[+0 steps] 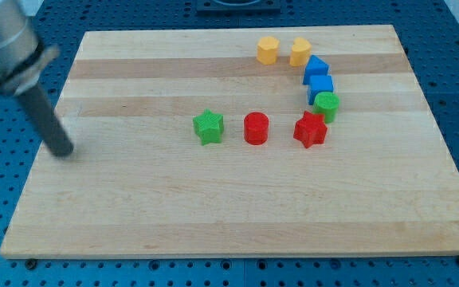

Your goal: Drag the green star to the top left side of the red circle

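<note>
The green star point(209, 127) lies near the board's middle, just left of the red circle point(256, 127), with a small gap between them. My tip point(62, 151) rests on the board near its left edge, far to the left of the green star and slightly lower in the view. The rod leans up to the view's top left.
A red star point(310, 130) lies right of the red circle. A green circle point(326, 105), two blue blocks point(319, 86) point(315, 68) and two yellow blocks point(268, 49) point(300, 51) curve up toward the wooden board's point(213, 215) top edge.
</note>
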